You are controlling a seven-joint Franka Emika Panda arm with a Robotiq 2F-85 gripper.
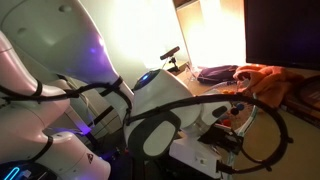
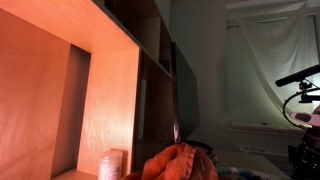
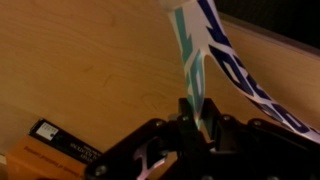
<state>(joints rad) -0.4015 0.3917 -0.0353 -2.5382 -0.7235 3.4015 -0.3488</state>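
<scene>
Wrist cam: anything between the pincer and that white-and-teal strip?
Nothing visible. The pincer is shut on the white-and-teal strip, which runs out from between its fingers over the wooden table. A black box lies off to the side, clear of the grip.

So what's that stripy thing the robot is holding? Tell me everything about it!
It's a tennis racket, white with teal and dark blue markings, and has a stiff frame. In the wrist view one side of the frame is pinched in the shut end effector; the rest spreads wider up and to the right, over the wooden table. The picture cuts it off, so its whole shape is hidden.
</scene>
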